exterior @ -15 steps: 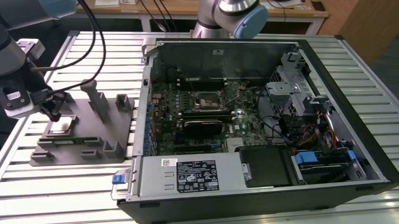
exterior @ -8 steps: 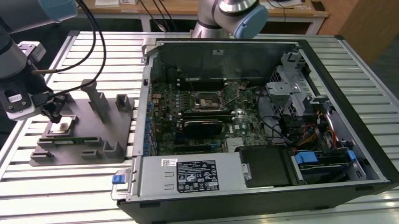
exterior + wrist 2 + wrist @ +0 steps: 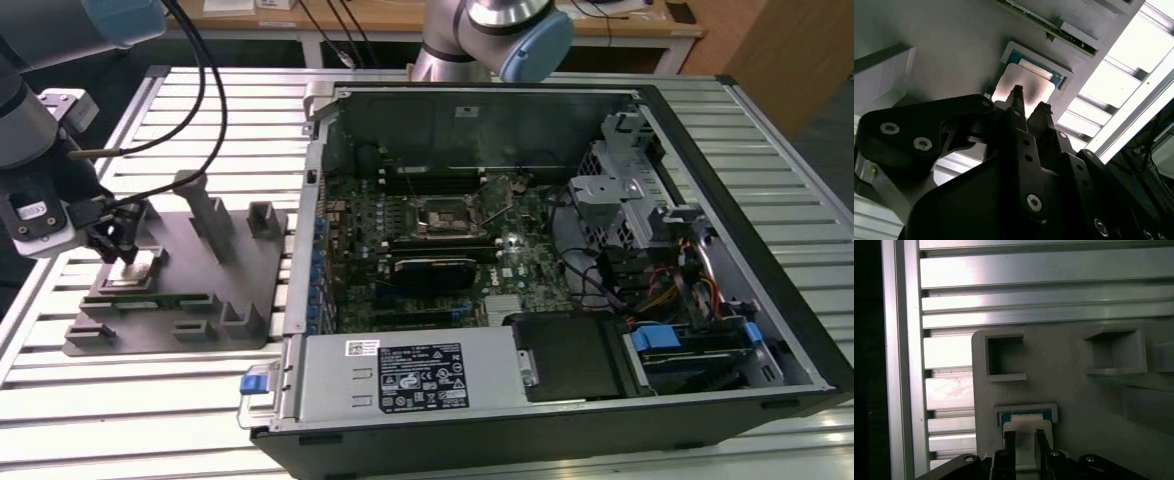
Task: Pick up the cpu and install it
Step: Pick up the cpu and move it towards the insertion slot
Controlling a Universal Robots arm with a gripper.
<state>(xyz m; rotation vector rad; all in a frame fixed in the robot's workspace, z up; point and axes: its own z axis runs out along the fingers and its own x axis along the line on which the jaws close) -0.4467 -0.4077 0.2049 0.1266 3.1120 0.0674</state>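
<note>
The cpu [image 3: 139, 264], a small silver square, lies in a framed pocket near the exterior view's left edge of the grey fixture tray [image 3: 227, 290]. My gripper [image 3: 118, 253] hangs directly over it, fingertips just above its top plate. In the second wrist view the two black fingertips [image 3: 1017, 93] stand a narrow gap apart in front of the shiny cpu [image 3: 1029, 80], gripper [image 3: 1029, 100] holding nothing. The first wrist view has the cpu [image 3: 1024, 427] between the fingers of the gripper [image 3: 1024, 437], in its pocket on the tray [image 3: 1069, 390]. The motherboard socket [image 3: 441, 215] sits inside the open computer case.
The open computer case [image 3: 561, 250] lies to the exterior view's right of the tray, with drive cage and cables at its far side. Upright posts [image 3: 214, 215] rise from the tray close to the gripper. A ribbed aluminium table [image 3: 134, 400] carries everything. A second arm's base [image 3: 487, 40] stands behind the case.
</note>
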